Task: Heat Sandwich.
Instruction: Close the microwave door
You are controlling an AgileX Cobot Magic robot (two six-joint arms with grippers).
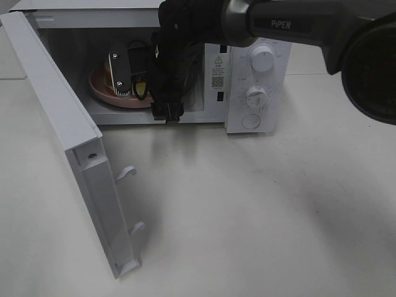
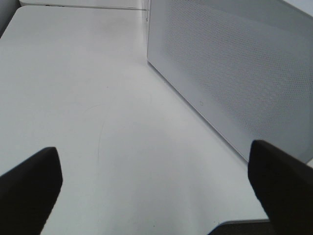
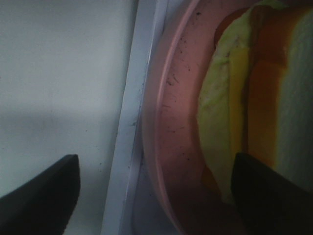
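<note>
Sandwich [image 3: 254,98] is sitting on the pink plate [image 3: 176,122] inside the open microwave [image 1: 253,80]. Right pincer [image 3: 156,196] is in there too, spread wide over the plate's edge. Left pincer [image 2: 156,191] is spread too, hovering over the desk [image 2: 98,98] beside the microwave.

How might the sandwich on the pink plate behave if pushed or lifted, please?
The sandwich would probably squash easily, as its bread looks thick and soft. Its stacked layers might slide apart. On the smooth-looking pink plate, it may skid when pushed.
</note>
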